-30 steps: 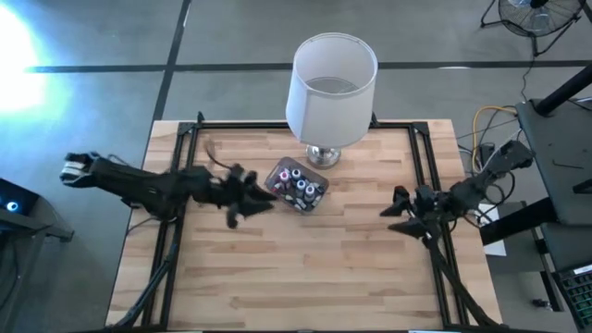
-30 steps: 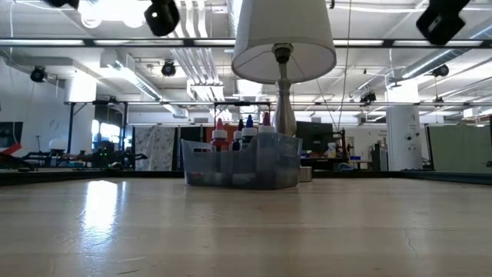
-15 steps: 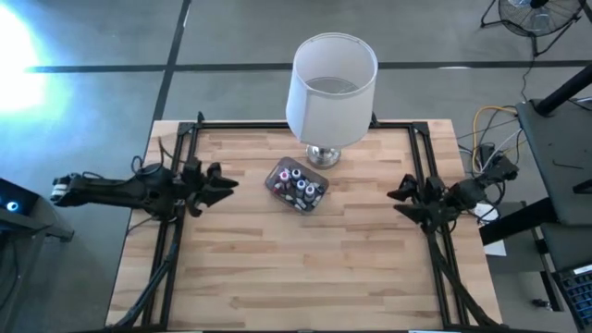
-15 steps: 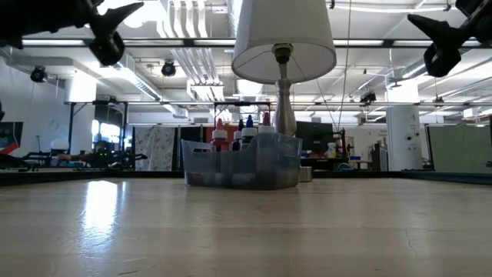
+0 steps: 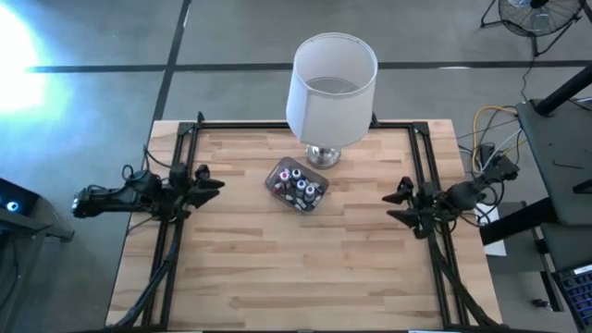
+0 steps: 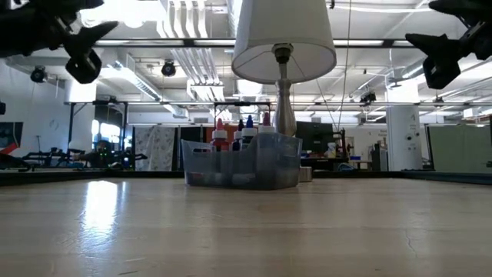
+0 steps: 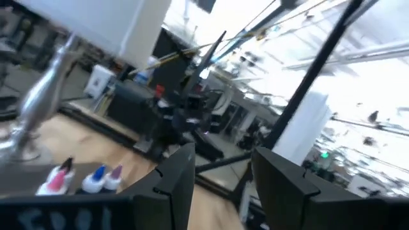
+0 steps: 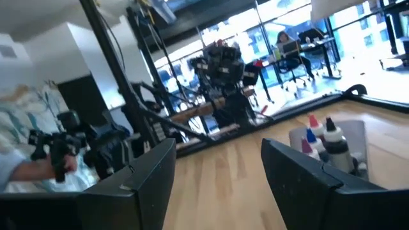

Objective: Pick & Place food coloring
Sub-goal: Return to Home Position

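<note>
Several tiny food coloring bottles (image 5: 298, 186) with red, blue and dark caps stand upright in a small translucent tub (image 6: 241, 161), which sits by its bottom on the wooden table, just in front of the lamp. My left gripper (image 5: 209, 183) hovers open above the table's left rail, pointing toward the tub, with nothing between its fingers (image 7: 220, 191). My right gripper (image 5: 399, 204) hovers open above the right rail, also pointing inward and empty (image 8: 217, 185). Both wrist views show the bottles (image 7: 83, 180) (image 8: 321, 142) farther off.
A tall lamp with a white shade (image 5: 331, 85) stands on its metal foot (image 5: 323, 155) right behind the tub. Black rails (image 5: 176, 176) run along the table's left, right and far sides. Bare wood (image 5: 296, 268) lies between the tub and the near edge.
My left gripper has drawn back from beside the tub toward the table's left edge and has sunk lower, staying open and empty. My right gripper has sunk a little over the right rail. The tub and bottles have kept still.
</note>
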{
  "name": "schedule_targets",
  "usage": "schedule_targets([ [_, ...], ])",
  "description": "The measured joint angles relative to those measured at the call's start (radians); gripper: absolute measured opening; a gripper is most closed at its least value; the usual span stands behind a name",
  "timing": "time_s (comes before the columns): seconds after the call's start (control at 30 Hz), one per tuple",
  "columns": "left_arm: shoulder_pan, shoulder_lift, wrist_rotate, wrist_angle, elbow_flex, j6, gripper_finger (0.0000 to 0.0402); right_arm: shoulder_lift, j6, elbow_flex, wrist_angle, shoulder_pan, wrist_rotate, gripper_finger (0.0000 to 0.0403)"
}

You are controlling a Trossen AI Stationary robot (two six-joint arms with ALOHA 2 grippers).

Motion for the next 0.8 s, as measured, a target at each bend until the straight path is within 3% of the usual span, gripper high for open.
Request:
schedule_targets([
  [0.4, 0.0, 0.024, -0.005, -0.028, -0.112, -0.037, 0.0133, 0.003, 0.002, 0.0, -0.039, 0.0, -0.001, 0.0224],
  [0.53, 0.0, 0.038, -0.003, -0.121, -0.109, -0.038, 0.0133, 0.004, 0.002, 0.0, -0.039, 0.0, -0.001, 0.0224],
  [0.8, 0.0, 0.061, -0.003, -0.121, -0.109, -0.038, 0.0133, 0.004, 0.002, 0.0, -0.039, 0.0, -0.001, 0.0224],
])
